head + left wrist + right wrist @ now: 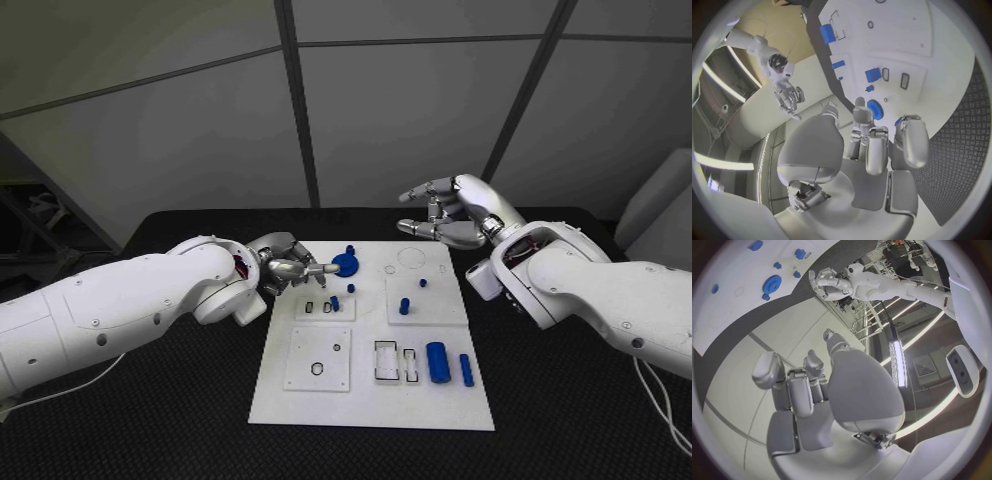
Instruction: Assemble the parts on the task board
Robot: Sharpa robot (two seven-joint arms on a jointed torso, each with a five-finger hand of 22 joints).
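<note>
White rectangular task board (371, 400), lying in the middle of the black textured table (173, 420), with raised white sub-plates and small blue plastic parts. A round blue toothed gear (346, 266) sits near the board's far left corner; short blue pegs (404, 305) stand upright in the two middle sub-plates; two blue cylinders (437, 363) lie flat beside an open rectangular slot at the near right. Several recesses, among them the oval and round holes of the near left sub-plate (317, 358), appear unfilled, so the assembly is judged partly done, with the loose cylinders and perhaps the gear yet to be seated.

Left hand (287, 265), silver and many-fingered, hovers at the board's left edge just beside the gear; its fingers are curled inward, and whether they pinch a small part cannot be told. Right hand (450, 212) hangs above the board's far right corner, fingers apart, holding nothing.
</note>
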